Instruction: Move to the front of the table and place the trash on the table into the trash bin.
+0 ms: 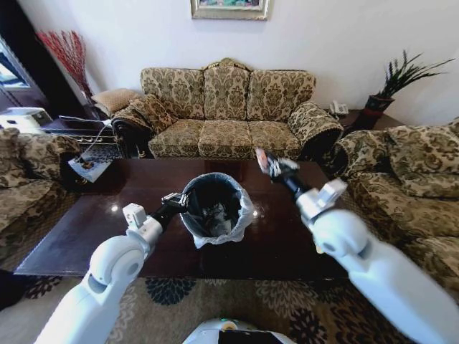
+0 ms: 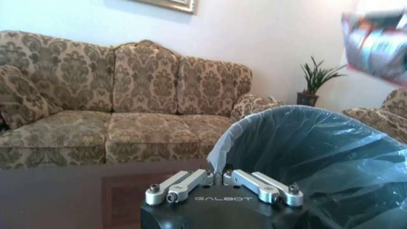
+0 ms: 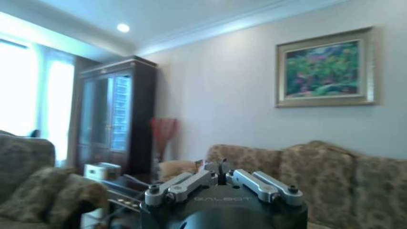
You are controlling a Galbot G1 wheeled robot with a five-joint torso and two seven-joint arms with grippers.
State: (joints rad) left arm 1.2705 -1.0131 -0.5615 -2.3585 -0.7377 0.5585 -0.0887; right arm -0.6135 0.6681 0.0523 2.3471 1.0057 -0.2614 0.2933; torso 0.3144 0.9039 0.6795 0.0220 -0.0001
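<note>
The black trash bin [image 1: 215,209], lined with a white bag, stands on the dark brown table [image 1: 86,236] near its front middle. My left gripper [image 1: 176,200] is shut on the bin's rim on its left side. In the left wrist view the bag's edge [image 2: 219,157] rises right at the closed fingers [image 2: 190,183]. My right gripper [image 1: 270,165] hangs above and to the right of the bin, shut on a colourful wrapper [image 1: 262,159], which also appears in the left wrist view [image 2: 375,43]. White trash [image 1: 219,226] lies inside the bin.
A patterned sofa [image 1: 226,115] stands behind the table, with armchairs at the left [image 1: 29,165] and right [image 1: 409,179]. A magazine [image 1: 90,169] lies at the table's far left corner. A potted plant [image 1: 391,86] sits on a side table at the back right.
</note>
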